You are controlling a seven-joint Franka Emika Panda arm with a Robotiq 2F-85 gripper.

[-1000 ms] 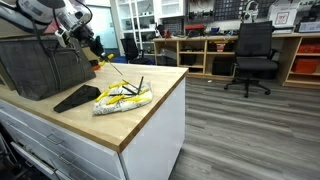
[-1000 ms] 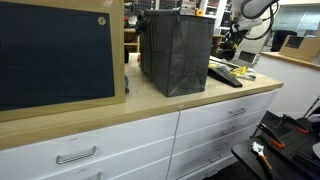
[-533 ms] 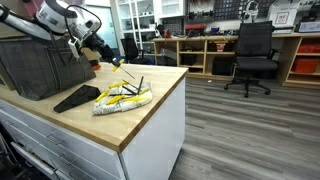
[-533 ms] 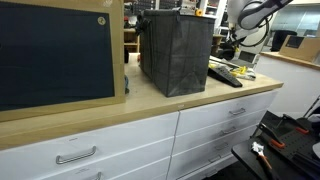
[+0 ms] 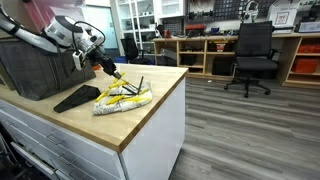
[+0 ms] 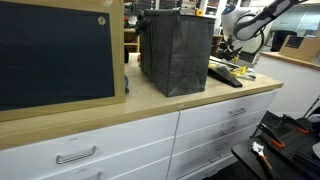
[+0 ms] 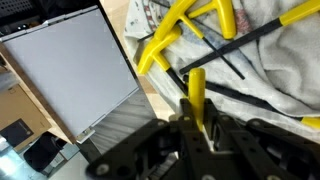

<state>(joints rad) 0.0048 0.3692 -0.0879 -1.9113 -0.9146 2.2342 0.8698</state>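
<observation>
End effector closed on one yellow T-handle hex key, held above the cloth near the surface's drawer-side edge, where the other hex keys lie ungrasped.

A slim yellow tool, clamped in the hand, hangs tilted just above the wooden counter.

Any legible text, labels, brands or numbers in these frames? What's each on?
None can be read in any view.
White box in the background: red mark, too blurred to read.
Yellow tool in the pincer: no marking visible.
Dark bin: no print visible on the faces shown.
</observation>
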